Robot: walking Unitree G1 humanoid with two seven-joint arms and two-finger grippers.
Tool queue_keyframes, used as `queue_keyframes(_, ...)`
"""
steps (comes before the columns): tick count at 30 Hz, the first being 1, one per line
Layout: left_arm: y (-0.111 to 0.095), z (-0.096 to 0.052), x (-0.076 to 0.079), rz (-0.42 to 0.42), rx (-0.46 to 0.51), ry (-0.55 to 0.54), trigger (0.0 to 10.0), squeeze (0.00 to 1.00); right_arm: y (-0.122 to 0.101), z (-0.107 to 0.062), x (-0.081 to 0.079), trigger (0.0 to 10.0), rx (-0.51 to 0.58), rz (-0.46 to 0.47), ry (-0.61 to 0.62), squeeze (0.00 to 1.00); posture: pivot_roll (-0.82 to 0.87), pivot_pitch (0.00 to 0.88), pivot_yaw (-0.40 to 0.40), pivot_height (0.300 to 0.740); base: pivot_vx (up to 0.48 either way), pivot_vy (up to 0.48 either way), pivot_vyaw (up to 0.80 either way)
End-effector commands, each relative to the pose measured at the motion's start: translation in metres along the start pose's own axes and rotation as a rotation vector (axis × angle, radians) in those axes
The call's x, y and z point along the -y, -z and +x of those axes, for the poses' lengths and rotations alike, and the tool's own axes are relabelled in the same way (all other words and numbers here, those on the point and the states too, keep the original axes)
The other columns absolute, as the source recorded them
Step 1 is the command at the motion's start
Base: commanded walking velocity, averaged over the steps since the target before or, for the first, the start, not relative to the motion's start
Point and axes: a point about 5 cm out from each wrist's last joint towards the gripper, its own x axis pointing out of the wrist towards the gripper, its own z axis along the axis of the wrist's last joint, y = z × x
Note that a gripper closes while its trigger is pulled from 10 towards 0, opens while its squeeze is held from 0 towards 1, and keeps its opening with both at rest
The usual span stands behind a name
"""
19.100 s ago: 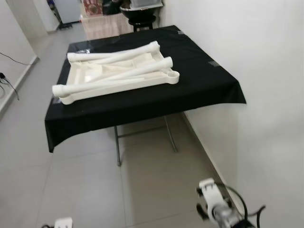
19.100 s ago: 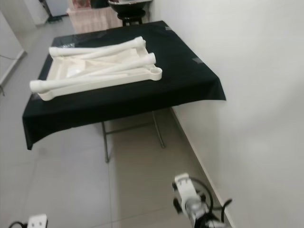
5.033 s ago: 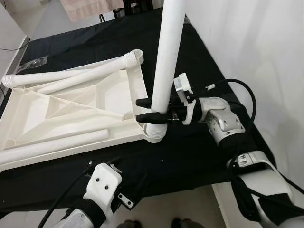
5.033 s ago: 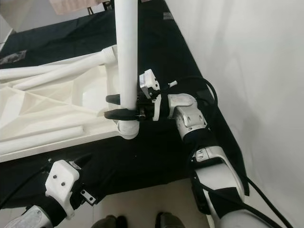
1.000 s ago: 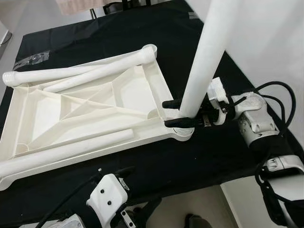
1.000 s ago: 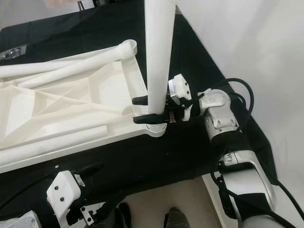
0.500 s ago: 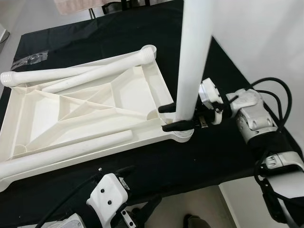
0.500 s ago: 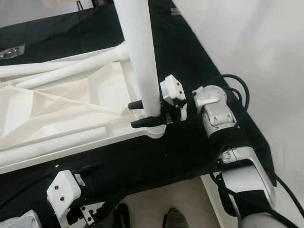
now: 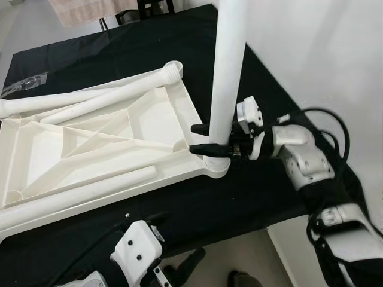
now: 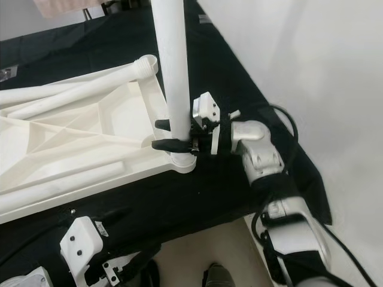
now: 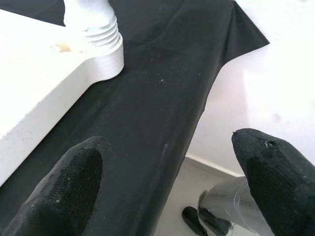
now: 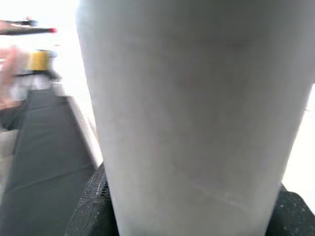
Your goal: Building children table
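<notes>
A cream plastic children's tabletop [image 9: 90, 149] lies upside down on the black-covered table [image 9: 263, 197]. One white table leg [image 9: 227, 72] stands upright in the near right corner socket [image 9: 210, 166]. My right gripper [image 9: 203, 139] is shut on this leg just above the socket, and the leg fills the right wrist view [image 12: 197, 113]. Three more white legs [image 9: 90, 101] lie loose across the tabletop. My left gripper [image 11: 167, 182] hangs open over the table's near edge, holding nothing; its wrist [image 9: 139, 258] shows low in the left eye view.
A white wall [image 9: 323, 54] runs close along the table's right side. The black cloth hangs over the near edge [image 11: 197, 113], with tiled floor below. Chairs and a cloth-covered item [image 9: 78, 9] stand beyond the far end. A small clear plastic bag [image 9: 27, 84] lies at the far left.
The upright leg still stands nearly vertical over the corner socket, my right gripper still clamped on it. The camera shifted slightly. The left arm has risen but is still low.
</notes>
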Motion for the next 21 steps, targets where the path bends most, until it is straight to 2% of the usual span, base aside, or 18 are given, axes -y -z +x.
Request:
queue_keyframes(1,0.004,-0.002,0.001,0.001,-0.022,0.002,10.0,0.0,0.047,-0.006,-0.011,10.0,-0.205,0.162,0.149,0.0,0.03,0.264,0.042,0.74,0.0,0.0,0.0)
queue_keyframes(2,0.003,-0.003,0.0,0.003,-0.021,-0.014,10.0,0.0,0.05,0.001,-0.023,10.0,-0.276,0.127,0.442,0.0,0.03,0.26,0.031,0.74,0.0,0.0,0.0)
queue_keyframes(3,0.003,-0.003,-0.002,0.006,-0.021,-0.029,10.0,0.0,0.049,0.002,-0.044,10.0,-0.302,0.159,0.609,0.0,0.02,0.255,0.032,0.74,0.0,0.0,0.0)
queue_keyframes(5,0.003,-0.003,-0.002,0.006,-0.021,-0.029,10.0,0.0,0.049,0.002,-0.044,10.0,-0.302,0.159,0.609,0.0,0.02,0.255,0.032,0.74,0.0,0.0,0.0)
queue_keyframes(6,0.003,-0.004,-0.004,0.01,-0.019,-0.043,10.0,0.0,0.045,0.003,-0.062,10.0,-0.299,0.187,0.722,0.0,0.02,0.254,0.036,0.74,0.0,0.0,0.0)
queue_keyframes(7,0.003,-0.003,-0.008,0.01,-0.014,-0.061,10.0,0.0,0.042,0.008,-0.072,10.0,-0.277,0.188,0.79,0.0,0.01,0.262,0.055,0.74,0.0,0.0,0.0)
queue_keyframes(8,0.003,-0.003,-0.008,0.01,-0.014,-0.061,10.0,0.0,0.042,0.008,-0.072,10.0,-0.277,0.188,0.79,0.0,0.01,0.262,0.055,0.74,0.0,0.0,0.0)
queue_keyframes(11,0.005,0.001,-0.015,0.027,-0.015,-0.072,10.0,0.0,0.042,0.026,-0.067,10.0,-0.234,0.176,0.793,0.0,0.01,0.235,0.064,0.74,0.0,0.0,0.0)
queue_keyframes(15,0.007,0.001,-0.019,0.04,-0.02,-0.078,10.0,0.0,0.045,0.03,-0.068,10.0,-0.233,0.193,0.779,0.0,0.01,0.227,0.059,0.74,0.0,0.0,0.0)
queue_keyframes(20,0.01,0.004,-0.026,0.054,-0.021,-0.116,10.0,0.0,0.036,0.033,-0.077,10.0,-0.226,0.257,0.816,0.0,0.0,0.212,0.06,0.74,0.0,0.0,0.0)
queue_keyframes(21,0.011,0.006,-0.027,0.059,-0.023,-0.117,10.0,0.0,0.032,0.034,-0.078,10.0,-0.195,0.301,0.813,0.0,-0.01,0.205,0.062,0.74,0.0,0.0,0.0)
